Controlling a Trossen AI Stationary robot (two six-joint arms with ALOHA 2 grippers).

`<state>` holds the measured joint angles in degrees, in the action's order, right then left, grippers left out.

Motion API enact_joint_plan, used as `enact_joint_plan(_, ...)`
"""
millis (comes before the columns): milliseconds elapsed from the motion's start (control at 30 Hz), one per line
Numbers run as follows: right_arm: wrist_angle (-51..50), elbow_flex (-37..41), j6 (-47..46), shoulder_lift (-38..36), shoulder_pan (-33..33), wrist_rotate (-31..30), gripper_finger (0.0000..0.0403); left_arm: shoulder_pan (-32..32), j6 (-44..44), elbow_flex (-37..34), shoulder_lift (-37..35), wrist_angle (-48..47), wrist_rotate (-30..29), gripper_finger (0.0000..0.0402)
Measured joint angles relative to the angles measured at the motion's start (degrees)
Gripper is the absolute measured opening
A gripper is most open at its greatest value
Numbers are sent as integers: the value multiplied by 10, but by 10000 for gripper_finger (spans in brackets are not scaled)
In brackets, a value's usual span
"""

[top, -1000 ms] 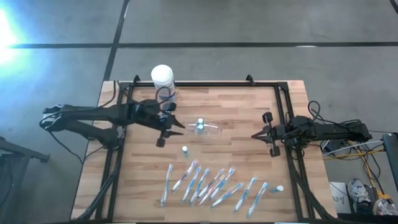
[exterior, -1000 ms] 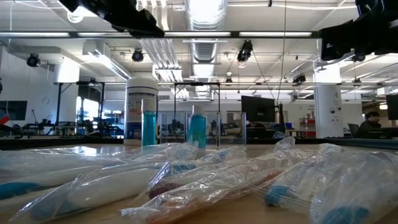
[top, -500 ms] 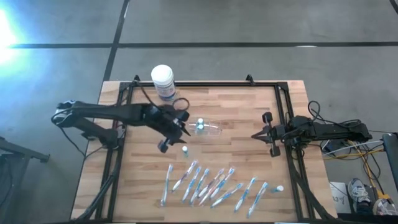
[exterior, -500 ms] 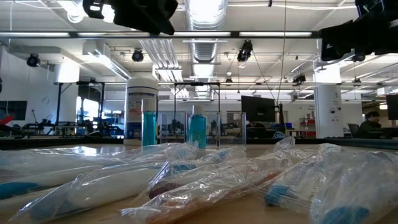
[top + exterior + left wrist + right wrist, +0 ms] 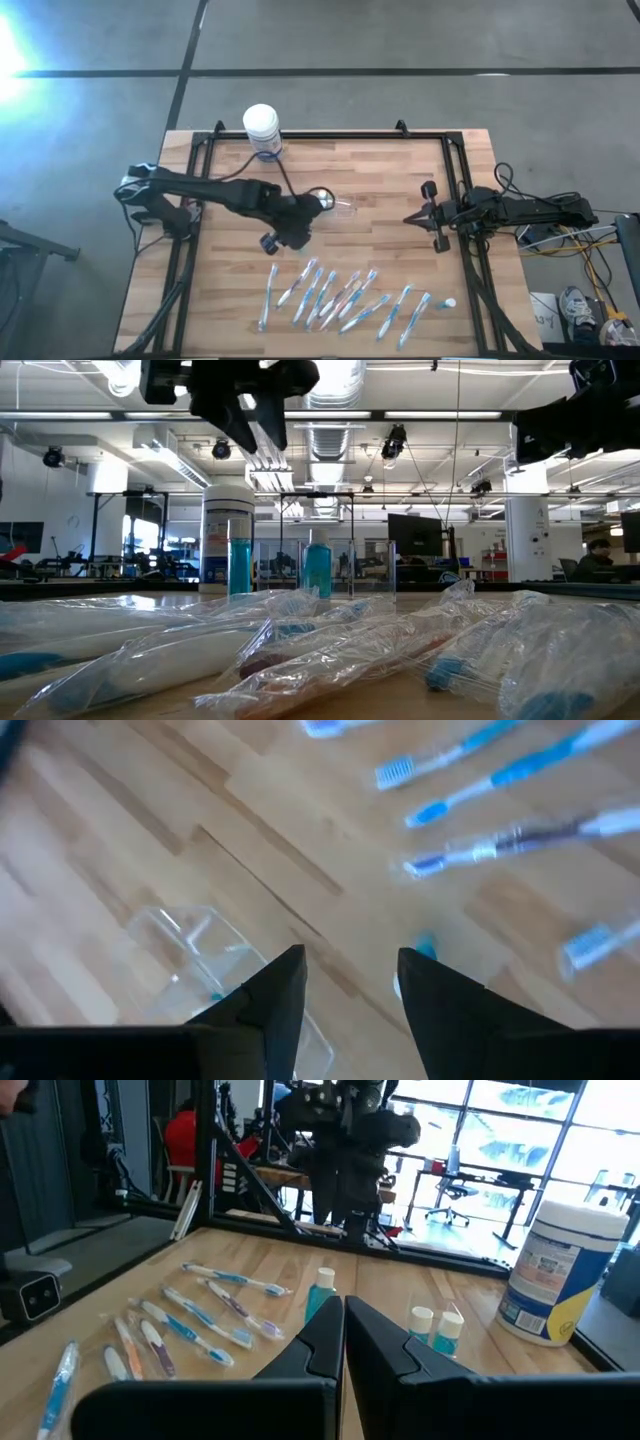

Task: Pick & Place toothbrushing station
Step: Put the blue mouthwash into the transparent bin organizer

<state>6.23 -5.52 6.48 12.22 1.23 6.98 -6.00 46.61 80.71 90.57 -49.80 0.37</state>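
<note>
Toothbrushing station, the clear holder, lay on the wooden table near its middle, partly hidden in the high view by the left arm's head. In the left wrist view its see-through wall showed just beside the near finger, flat on the boards, not between the fingers.

Change over the last second: left gripper swung from just left of the station, across and forward, until it hung over the spot just in front of the station. Its fingers widened a little during the swing and stood parted, nothing between them. In the low view it hung high above the table, clear of everything.

A small white-capped tube stood just beyond the fingertips. The bagged toothbrushes lay in a loose row nearer the front edge, untouched.

Right gripper waited at the table's right side, fingers closed on nothing, no movement there.

Judgement: approach under way, pick not begun. The gripper looked set nearer the little tube than the station, so it may be after that first.
</note>
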Motion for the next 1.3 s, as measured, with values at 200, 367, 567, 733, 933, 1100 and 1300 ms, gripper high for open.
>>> enact_joint_plan(200,-1,0,2,0,0,0,8,-2,27,15,40,-55,1,165)
enact_joint_plan(367,-15,0,1,0,0,0,8,-11,50,5,56,-63,1,165)
enact_joint_plan(567,-13,0,-1,-1,0,0,8,-23,74,-3,70,-61,0,165)
enact_joint_plan(733,-13,0,-1,-1,0,0,8,-23,80,-3,79,-47,-5,165)
enact_joint_plan(933,-13,0,0,-1,0,0,8,-23,109,-4,81,-43,-15,165)
enact_joint_plan(1100,-13,0,0,-1,0,0,8,-23,133,-8,81,-41,-17,165)
enact_joint_plan(1300,-13,0,2,-1,0,0,8,-22,156,-33,81,-37,-36,165)
